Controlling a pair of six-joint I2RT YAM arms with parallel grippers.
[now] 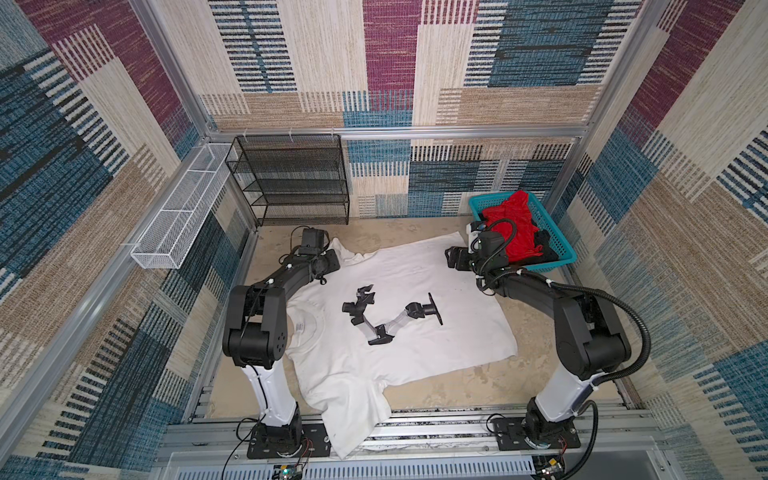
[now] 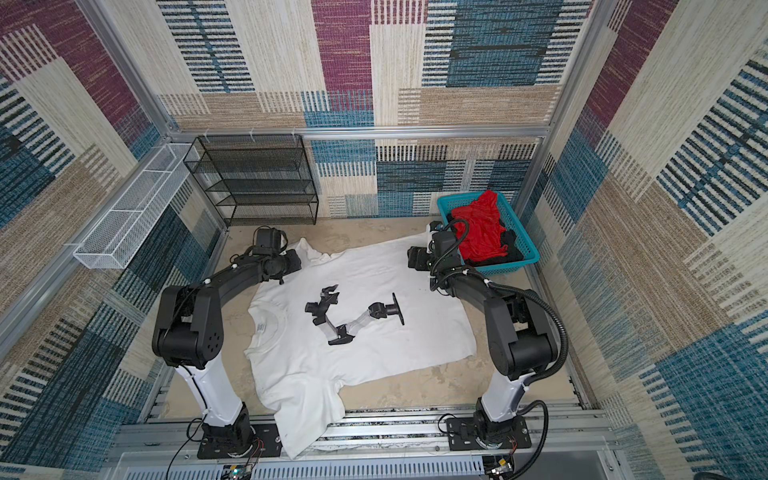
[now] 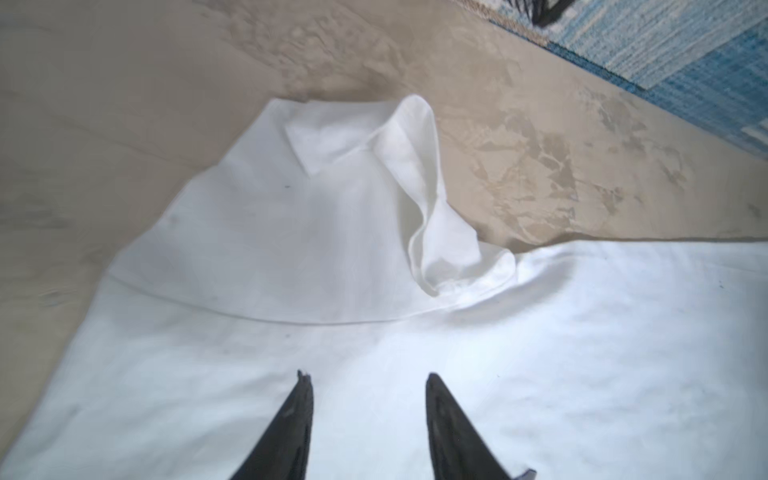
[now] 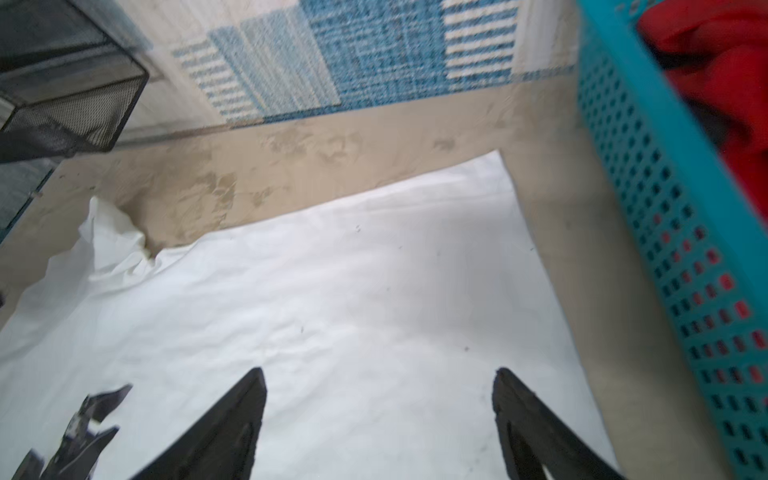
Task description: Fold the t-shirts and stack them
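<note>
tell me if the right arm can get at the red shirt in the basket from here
Probably yes. The right gripper hangs open and empty over the white t-shirt, right beside the basket. The red t-shirt lies heaped on top, uncovered, so only the basket's low wall needs clearing.

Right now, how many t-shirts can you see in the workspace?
3. The white t-shirt lies spread on the table. The red t-shirt is heaped in the turquoise basket at the far right, and the black t-shirt lies under it. More could be hidden beneath.
</note>
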